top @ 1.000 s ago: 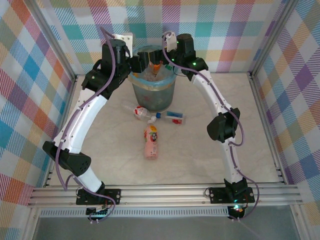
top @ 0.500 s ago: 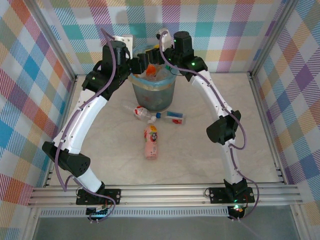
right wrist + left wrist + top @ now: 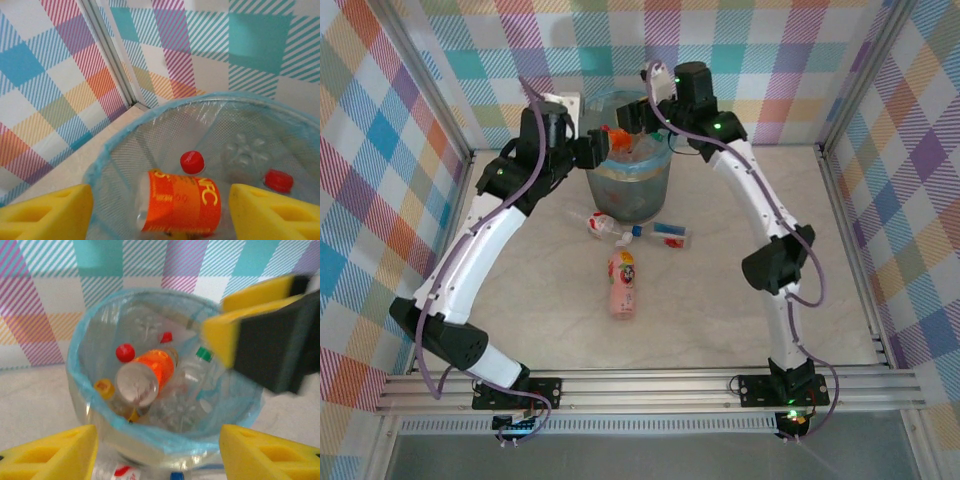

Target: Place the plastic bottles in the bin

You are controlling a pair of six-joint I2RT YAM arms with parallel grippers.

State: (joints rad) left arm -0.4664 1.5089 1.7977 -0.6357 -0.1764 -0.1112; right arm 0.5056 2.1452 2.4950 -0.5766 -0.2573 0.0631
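Tabletop (image 3: 520,300) w/ the bin (image 3: 630,198) at the far end, already heaped w/ plastic bottles, an orange bottle (image 3: 150,372) on top. Both arms hang over its rim: left claw (image 3: 159,450) spread, nothing in it. Right claw (image 3: 161,210) is spread too, prob. empty, since the orange bottle looks to lie below it. Three more lie near-side of the bin: pink bottle (image 3: 622,283), long axis near-to-far, centred betw. the arms; clear bottle (image 3: 667,235) crosswise, right-arm side; red-labelled bottle (image 3: 603,224), nearer the left claw.
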